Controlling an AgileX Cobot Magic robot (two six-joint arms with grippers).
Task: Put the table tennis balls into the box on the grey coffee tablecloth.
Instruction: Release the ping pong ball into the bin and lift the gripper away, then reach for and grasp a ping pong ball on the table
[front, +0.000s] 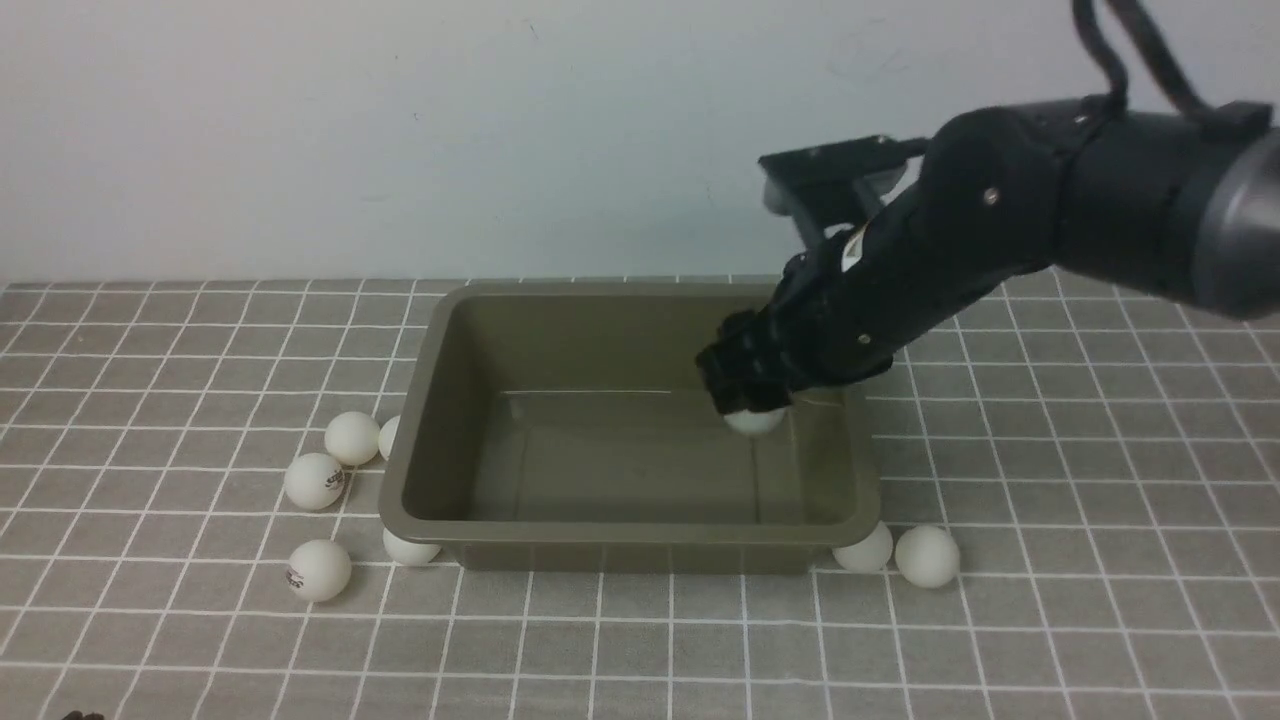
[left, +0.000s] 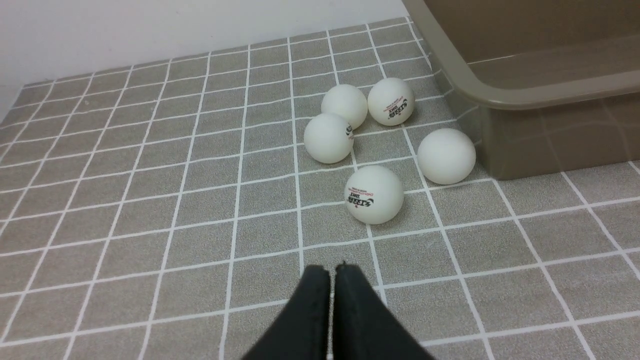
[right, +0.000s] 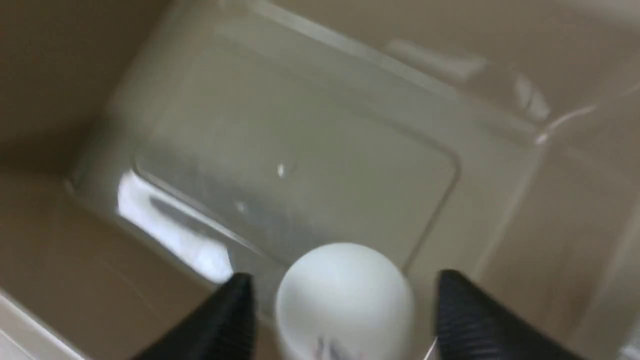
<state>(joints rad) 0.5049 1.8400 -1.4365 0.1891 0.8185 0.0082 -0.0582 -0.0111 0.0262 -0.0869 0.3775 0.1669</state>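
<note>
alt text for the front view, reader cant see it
The right gripper, jaws open, hangs over a white ball in an olive-grey box. Five balls lie on the grey checked cloth left of the box, two more at its front right corner.

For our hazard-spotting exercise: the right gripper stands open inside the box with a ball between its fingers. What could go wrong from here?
1. The loose ball between the right gripper's open fingers may bounce or roll on the glossy floor of the box.
2. Pulling out, the gripper could catch the rim and shove the box into the corner ball outside, scattering it.
</note>
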